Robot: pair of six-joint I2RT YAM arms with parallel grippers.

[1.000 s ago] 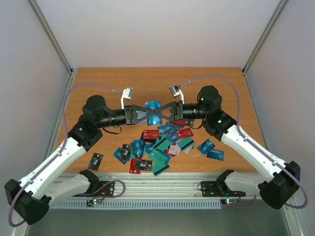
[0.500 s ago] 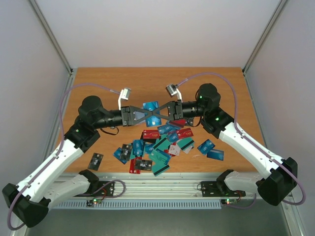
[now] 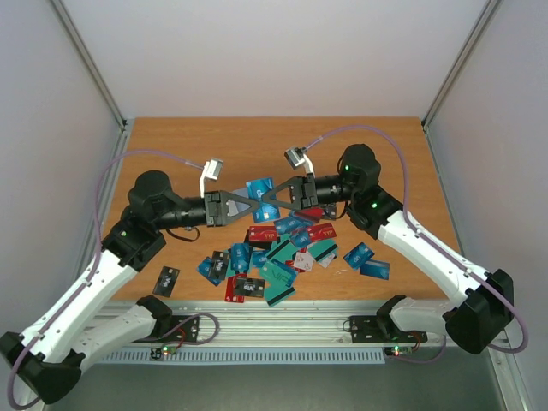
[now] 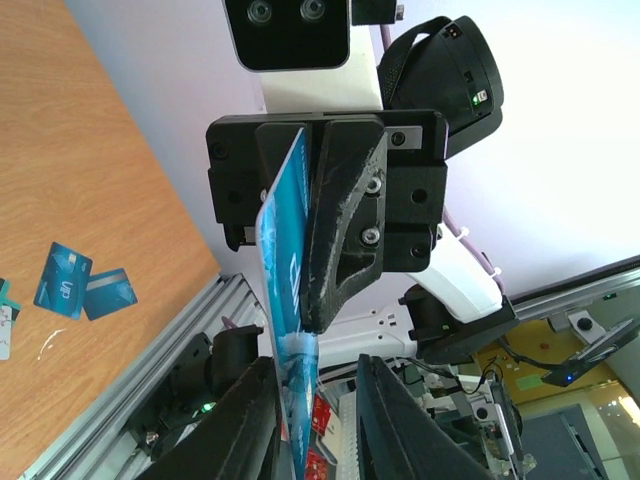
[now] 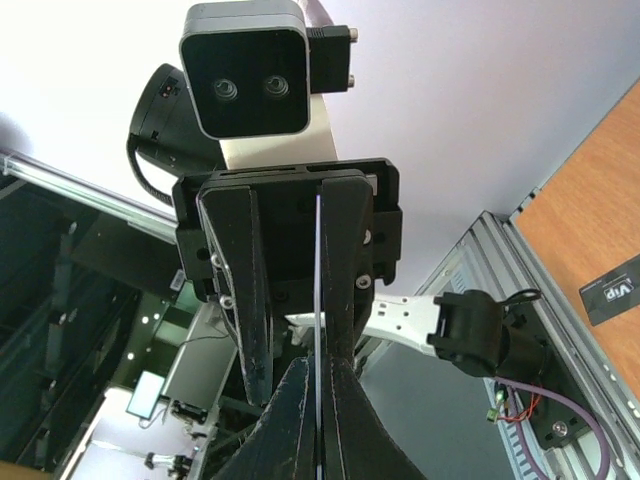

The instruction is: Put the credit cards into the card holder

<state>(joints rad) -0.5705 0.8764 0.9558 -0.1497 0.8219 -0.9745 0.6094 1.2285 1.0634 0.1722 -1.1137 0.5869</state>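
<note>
A teal-blue credit card (image 3: 260, 188) is held in the air over the table's middle. My right gripper (image 3: 265, 199) is shut on it; in the right wrist view my fingertips (image 5: 345, 415) pinch its thin edge (image 5: 318, 280). My left gripper (image 3: 257, 204) faces it from the left, open. In the left wrist view the card (image 4: 285, 250) stands between my open fingers (image 4: 385, 420), close to the left one. Many loose cards (image 3: 278, 248) lie in a pile below. I cannot make out the card holder.
A black card (image 3: 166, 279) lies alone at the front left and also shows in the right wrist view (image 5: 612, 290). Two blue cards (image 3: 366, 261) lie at the front right. The metal rail (image 3: 274, 330) runs along the near edge.
The left arm has drawn back to the left. The right gripper has followed a little to the left with the blue card.
</note>
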